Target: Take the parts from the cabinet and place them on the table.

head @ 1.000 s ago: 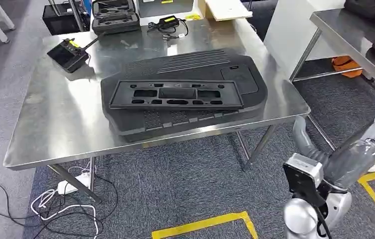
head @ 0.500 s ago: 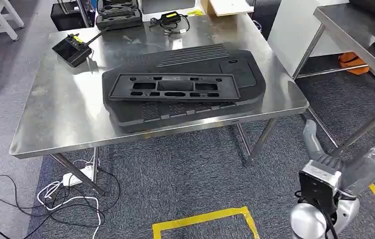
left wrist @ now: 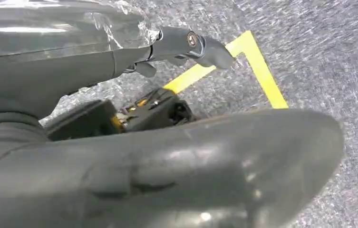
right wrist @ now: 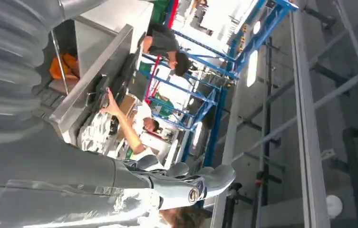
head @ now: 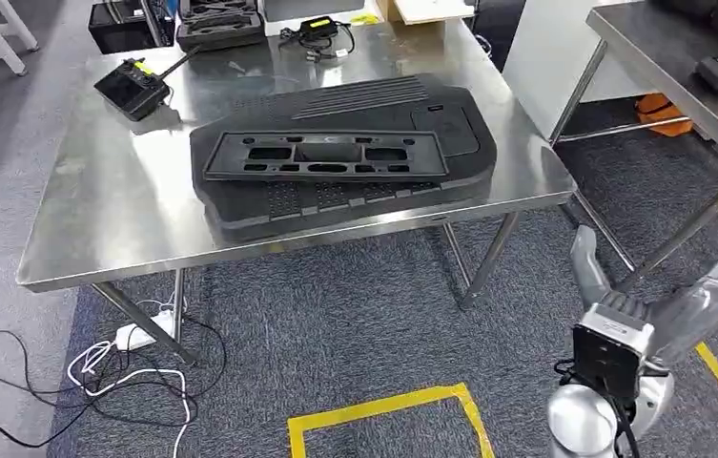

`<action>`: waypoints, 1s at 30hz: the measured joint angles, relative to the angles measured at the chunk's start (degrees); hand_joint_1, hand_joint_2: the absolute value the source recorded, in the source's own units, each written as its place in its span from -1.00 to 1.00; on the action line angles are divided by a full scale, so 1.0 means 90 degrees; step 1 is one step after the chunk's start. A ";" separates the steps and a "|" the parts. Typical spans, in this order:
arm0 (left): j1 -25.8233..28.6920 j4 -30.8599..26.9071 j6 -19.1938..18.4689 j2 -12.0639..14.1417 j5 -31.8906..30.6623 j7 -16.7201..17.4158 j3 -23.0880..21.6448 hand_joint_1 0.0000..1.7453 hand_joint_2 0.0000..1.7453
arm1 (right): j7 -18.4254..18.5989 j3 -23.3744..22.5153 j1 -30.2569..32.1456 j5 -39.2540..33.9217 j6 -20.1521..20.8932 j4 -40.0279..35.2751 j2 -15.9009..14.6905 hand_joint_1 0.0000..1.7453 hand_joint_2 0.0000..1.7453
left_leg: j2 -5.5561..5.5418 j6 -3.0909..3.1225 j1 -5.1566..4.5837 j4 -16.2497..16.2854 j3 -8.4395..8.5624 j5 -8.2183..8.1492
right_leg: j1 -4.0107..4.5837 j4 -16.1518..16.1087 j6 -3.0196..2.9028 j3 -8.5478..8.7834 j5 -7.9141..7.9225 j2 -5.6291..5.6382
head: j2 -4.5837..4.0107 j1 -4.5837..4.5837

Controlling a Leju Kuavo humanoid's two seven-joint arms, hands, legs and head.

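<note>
Grey ribbed carpet [head: 355, 334] covers the floor, crossed by strips of yellow tape [head: 383, 415] near the robot. On it stands a bench [head: 97, 239] of brushed steel with slanted legs, its top dull and reflective. Two black plastic parts lie stacked on the bench: a big ribbed panel [head: 402, 105] with a rounded right end, and on top of it a flat long frame [head: 326, 157] pierced with oblong holes. Far left on the bench sits a small black handheld screen [head: 131, 88]; a black case [head: 218, 24] and a charger with cable [head: 317, 31] lie at the far edge. White and black cables [head: 116, 377] trail on the carpet under the left legs. The right robot hand [head: 591, 272] hangs low at the right, fingers straight and apart, holding nothing. The left robot hand [left wrist: 186, 45] hangs over the carpet, holding nothing, fingers loosely extended.
</note>
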 joint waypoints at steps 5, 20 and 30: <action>-0.0012 -0.0010 0.0039 0.0000 0.0012 -0.0002 0.0000 -1.00 -1.00 | -0.0095 -0.0010 0.0067 -0.0124 0.0000 0.0012 0.0005 -1.00 1.00 | 0.0045 0.0071 0.0026 -0.0002 -0.0201 0.0165 | -0.0083 0.1758 0.0149 -0.0653 -0.1159 0.0022 | 0.0000 0.0100; 0.0042 -0.0027 -0.0051 0.0002 0.0005 -0.0068 -0.0002 -1.00 -1.00 | -0.0129 -0.0068 0.0106 -0.0129 0.0005 0.0029 0.0063 -1.00 1.00 | -0.0003 -0.0353 0.0090 0.2001 -0.1117 -0.0876 | -0.0122 -0.0013 -0.0181 0.0146 -0.0222 0.0007 | 0.0000 0.0049; 0.0044 -0.0029 -0.0053 0.0005 0.0039 -0.0063 -0.0002 -1.00 -1.00 | -0.0138 -0.0070 0.0095 -0.0102 0.0005 0.0029 0.0083 -1.00 1.00 | -0.0019 -0.0082 -0.0003 0.0099 0.0028 -0.0109 | -0.0097 0.0013 0.0049 -0.0022 0.0004 0.0003 | 0.0000 -0.0012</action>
